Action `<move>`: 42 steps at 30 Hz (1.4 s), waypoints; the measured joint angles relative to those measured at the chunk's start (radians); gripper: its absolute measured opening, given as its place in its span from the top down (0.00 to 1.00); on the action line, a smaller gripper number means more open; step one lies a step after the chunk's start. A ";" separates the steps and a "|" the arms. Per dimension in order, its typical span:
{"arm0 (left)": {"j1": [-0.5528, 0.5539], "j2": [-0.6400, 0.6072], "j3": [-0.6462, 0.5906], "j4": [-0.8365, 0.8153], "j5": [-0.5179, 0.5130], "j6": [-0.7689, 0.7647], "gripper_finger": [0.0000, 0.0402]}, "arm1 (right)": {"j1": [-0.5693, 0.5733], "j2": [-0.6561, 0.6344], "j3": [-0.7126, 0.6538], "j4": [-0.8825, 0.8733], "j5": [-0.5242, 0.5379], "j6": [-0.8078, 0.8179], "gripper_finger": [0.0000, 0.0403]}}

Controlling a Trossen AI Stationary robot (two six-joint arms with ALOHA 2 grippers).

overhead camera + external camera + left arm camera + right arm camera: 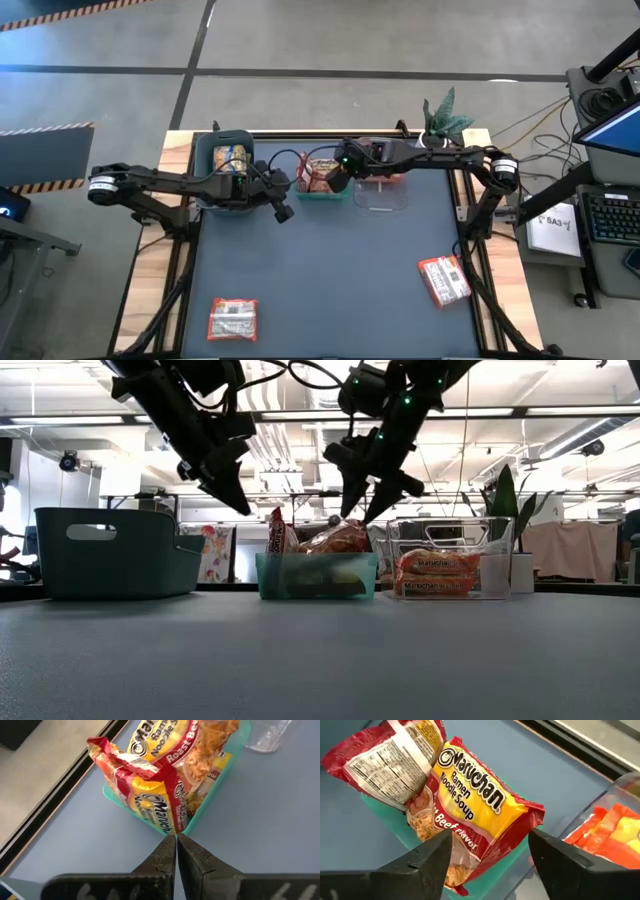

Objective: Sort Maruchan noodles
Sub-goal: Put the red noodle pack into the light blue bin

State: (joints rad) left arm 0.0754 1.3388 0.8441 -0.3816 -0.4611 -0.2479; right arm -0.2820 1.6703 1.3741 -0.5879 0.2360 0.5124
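The right claw (pixel 487 860) hangs open, empty, above red-and-yellow Maruchan noodles (pixel 470 815) heaped in the small teal bin (pixel 316 576), while the left claw (pixel 176 857) hovers closed just beside it.

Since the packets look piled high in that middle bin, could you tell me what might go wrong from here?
1. The teal bin is overfull: red-and-yellow packets stick up above its rim, so one could slide out onto the table.
2. The right gripper, jaws open, hangs just above that pile; lifting away might snag a packet's edge.
3. The left gripper, jaws shut, sits near the bin's corner and could nudge it.
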 joint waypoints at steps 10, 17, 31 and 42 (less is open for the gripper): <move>-0.042 0.000 0.006 0.023 0.000 -0.010 1.00 | -0.005 -0.019 0.004 -0.030 0.107 -0.019 0.69; -0.041 0.000 0.006 0.035 0.000 -0.015 1.00 | -0.015 -0.024 0.003 0.020 0.106 -0.062 0.83; -0.047 0.000 0.006 0.046 0.000 -0.004 1.00 | -0.020 0.142 -0.001 0.130 0.102 -0.106 0.98; -0.048 0.000 0.006 0.054 0.000 -0.001 1.00 | -0.019 0.169 0.013 0.117 0.093 -0.113 0.98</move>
State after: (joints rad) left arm 0.0273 1.3388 0.8505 -0.3281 -0.4610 -0.2489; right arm -0.3015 1.8392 1.3866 -0.4712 0.3286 0.3998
